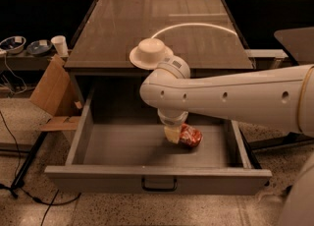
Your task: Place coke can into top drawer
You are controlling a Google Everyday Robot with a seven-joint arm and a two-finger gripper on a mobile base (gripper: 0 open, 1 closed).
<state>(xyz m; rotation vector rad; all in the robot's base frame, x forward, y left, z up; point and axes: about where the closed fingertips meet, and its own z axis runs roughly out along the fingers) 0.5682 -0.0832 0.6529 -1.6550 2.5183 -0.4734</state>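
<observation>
Coke can sits low in the middle of the frame, inside the top drawer, on the grey floor right of the drawer's centre and nearer the back wall than the front panel. It looks tipped over rather than upright, its red side facing the camera. The gripper is down inside the drawer just left of the can, its pale tip touching the can's left end; whether it clasps the can or only rests against it I cannot tell. The white arm comes in from the right edge of the frame, crosses above the drawer's right half and bends down at a rounded wrist to the gripper. The drawer stands open toward the bottom of the frame, with a small dark handle at the centre of its front panel. Above it, on the front edge of the dark cabinet top, a white upturned bowl rests on a plate. At the left lean a cardboard box and, above it, a paper cup
</observation>
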